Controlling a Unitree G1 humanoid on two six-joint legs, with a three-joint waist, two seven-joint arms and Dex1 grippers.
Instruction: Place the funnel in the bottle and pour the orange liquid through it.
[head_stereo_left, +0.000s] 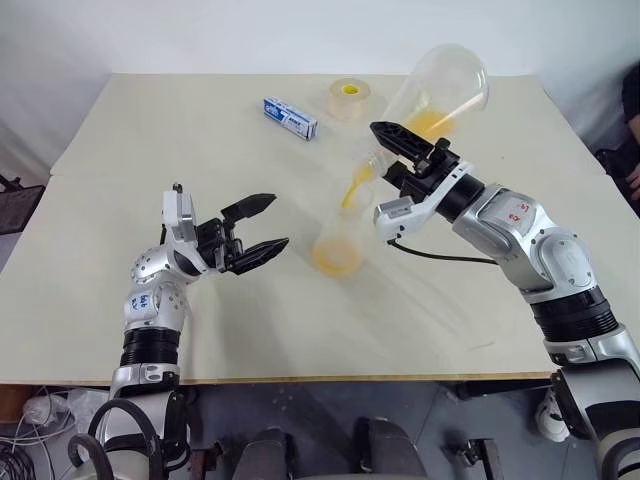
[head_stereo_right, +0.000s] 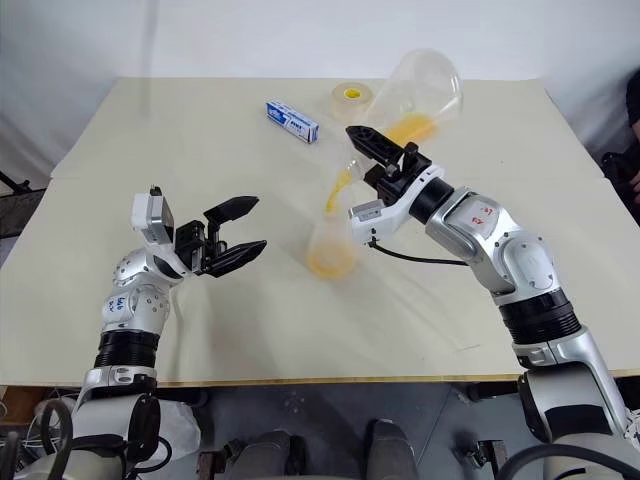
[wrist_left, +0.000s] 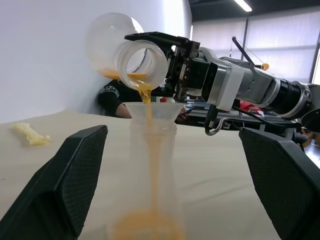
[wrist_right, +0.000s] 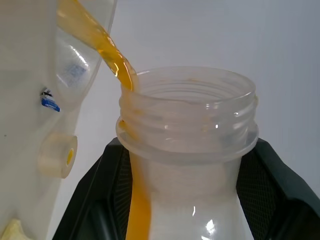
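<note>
My right gripper (head_stereo_left: 387, 152) is shut on the neck of a large clear flask (head_stereo_left: 440, 85), which it holds tilted mouth-down above the table. The orange liquid (wrist_left: 146, 97) runs in a thin stream from the flask's mouth into the funnel (wrist_left: 150, 111). The funnel sits in the mouth of the bottle (head_stereo_left: 335, 252), which stands upright near the table's middle. More orange liquid pools in the bottle's base (wrist_left: 147, 225), and some lies in the flask's belly (head_stereo_left: 430, 122). My left gripper (head_stereo_left: 275, 222) is open, level with the bottle and just left of it, not touching.
A blue and white box (head_stereo_left: 290, 117) and a tape roll (head_stereo_left: 348, 97) lie at the far side of the table (head_stereo_left: 150, 130). A pale yellow wrapped stick (wrist_left: 31, 134) lies on the tabletop. A person in black (wrist_left: 112, 97) sits beyond the table.
</note>
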